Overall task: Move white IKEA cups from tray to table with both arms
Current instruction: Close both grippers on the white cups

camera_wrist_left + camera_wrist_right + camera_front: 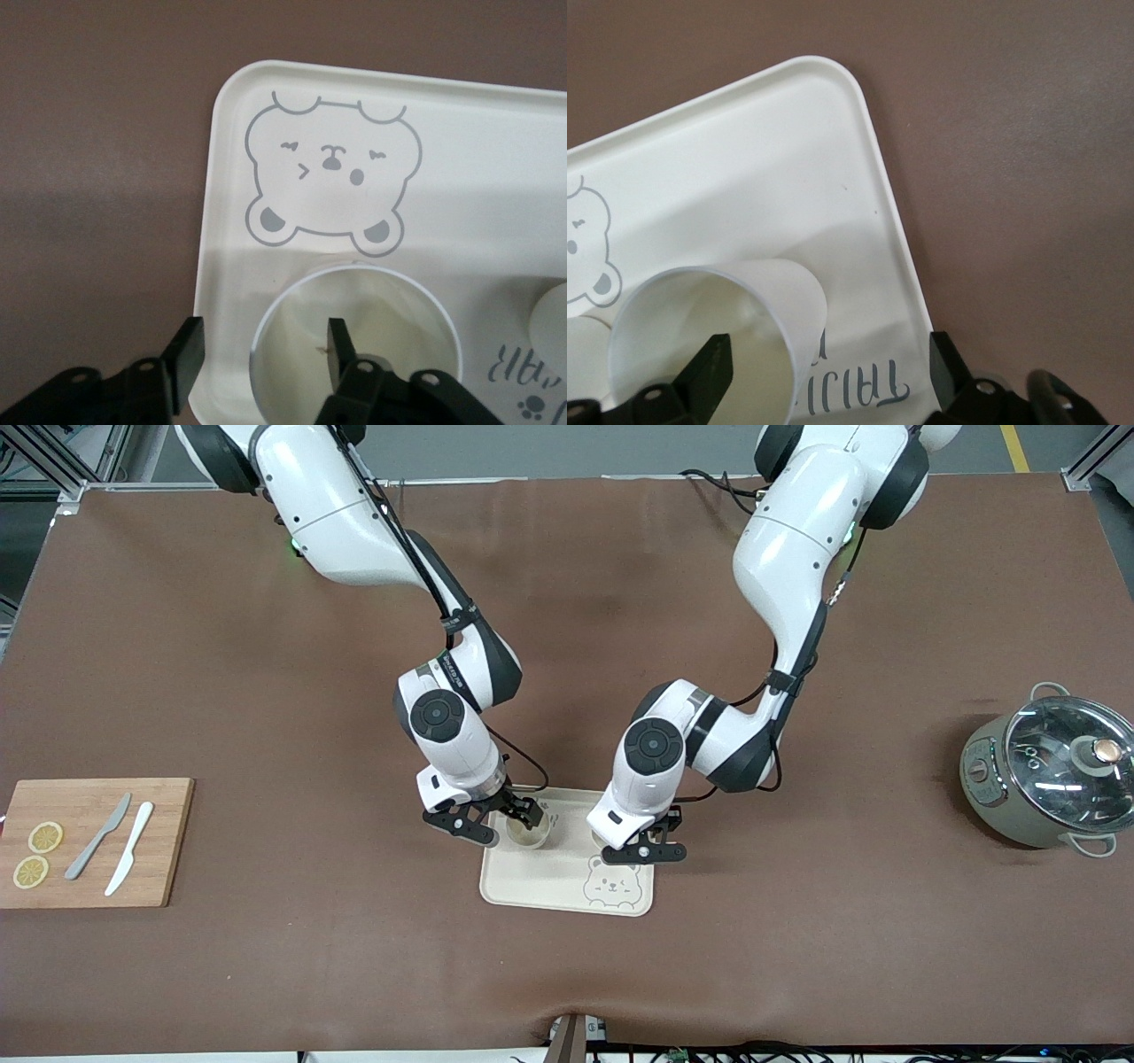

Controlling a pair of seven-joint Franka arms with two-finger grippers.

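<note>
While both cups sit on the tray [532, 886], the left pincer [257, 354] and right pincer [824, 372] each straddle a cup wall [354, 274], fingers apart, not yet clamped. Next: close, lift, carry to the worktop [797, 921].

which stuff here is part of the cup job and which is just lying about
Job: two white cups, one at the right gripper, one at the left gripper; bear tray; table.

Lying about: cutting board with two knives and lemon slices; lidded pot.
</note>
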